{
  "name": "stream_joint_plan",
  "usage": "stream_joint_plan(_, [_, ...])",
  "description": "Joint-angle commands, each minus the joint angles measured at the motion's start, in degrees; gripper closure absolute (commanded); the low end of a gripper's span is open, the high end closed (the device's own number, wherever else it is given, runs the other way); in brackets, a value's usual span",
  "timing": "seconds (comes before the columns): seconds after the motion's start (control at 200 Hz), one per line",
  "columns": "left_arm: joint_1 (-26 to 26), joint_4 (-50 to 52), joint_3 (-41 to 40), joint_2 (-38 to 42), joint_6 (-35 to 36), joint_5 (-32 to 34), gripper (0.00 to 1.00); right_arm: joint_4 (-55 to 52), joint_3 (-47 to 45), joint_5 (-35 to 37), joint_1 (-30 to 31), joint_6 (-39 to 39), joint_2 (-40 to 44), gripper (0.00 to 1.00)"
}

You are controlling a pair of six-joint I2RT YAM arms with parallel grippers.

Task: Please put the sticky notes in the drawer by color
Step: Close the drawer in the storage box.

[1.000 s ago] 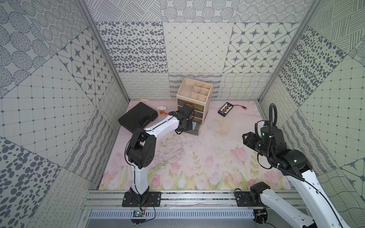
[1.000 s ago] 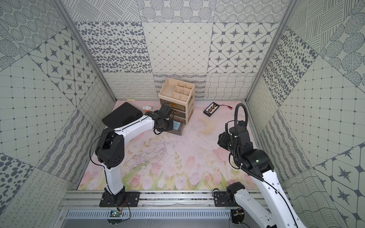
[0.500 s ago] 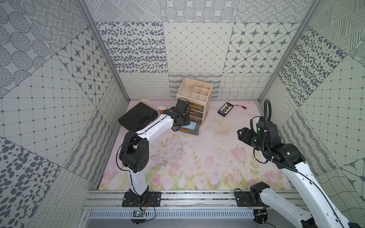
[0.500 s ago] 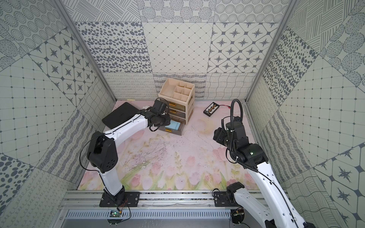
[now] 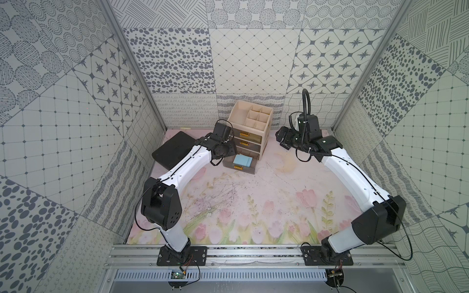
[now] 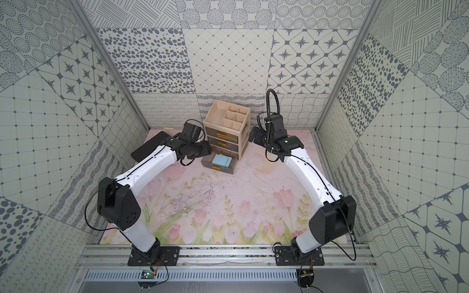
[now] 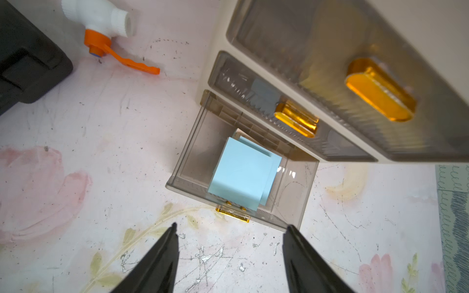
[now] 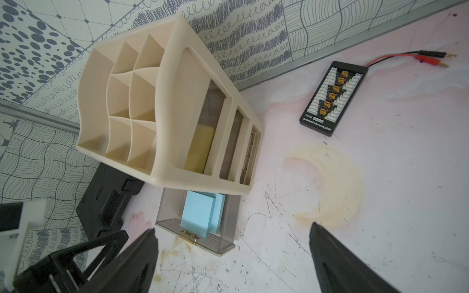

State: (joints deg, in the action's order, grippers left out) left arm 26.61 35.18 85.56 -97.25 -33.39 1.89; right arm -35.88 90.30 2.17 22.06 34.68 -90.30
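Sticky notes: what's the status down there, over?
Left gripper open, empty. Right gripper open, empty. Blue sticky notes lying in pulled-out bottom drawer. Nothing blocking it.

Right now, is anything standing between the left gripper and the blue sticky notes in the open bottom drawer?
Nothing covers them: the blue sticky notes lie exposed in the pulled-out bottom drawer. Only its front wall with the amber handle sits between the open left gripper and them; from above, the way looks clear.

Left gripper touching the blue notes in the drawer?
Apart. Left wrist view: left gripper, jaws open, sits short of the drawer; blue notes lie free inside.
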Motion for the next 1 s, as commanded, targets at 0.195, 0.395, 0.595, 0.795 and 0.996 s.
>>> stream_joint_plan(0.195, [-0.2, -16.3, -25.3, 11.2, -10.8, -9.9, 1.00, -2.2, 21.6, -0.1, 0.4, -3.9, -15.6, 0.03])
stream_joint_plan(0.395, [-0.3, -36.9, -37.8, 9.6, -19.2, -19.4, 1.00, -12.2, 40.7, 1.3, 0.4, -3.5, -28.2, 0.04])
stream_joint_plan(0.595, [-0.3, -39.5, -38.6, 7.3, -19.6, -19.5, 1.00, -25.2, 60.6, 2.4, 1.3, -3.5, -40.1, 0.06])
stream_joint_plan(0.795, [-0.5, -40.3, -38.5, 6.9, -19.4, -19.0, 1.00, -29.8, 64.3, 3.9, 1.8, -3.9, -42.3, 0.11])
stream_joint_plan(0.996, [-0.7, -42.1, -38.2, 5.2, -19.6, -20.7, 1.00, -27.9, 62.5, 6.0, 1.5, -4.6, -41.7, 0.19])
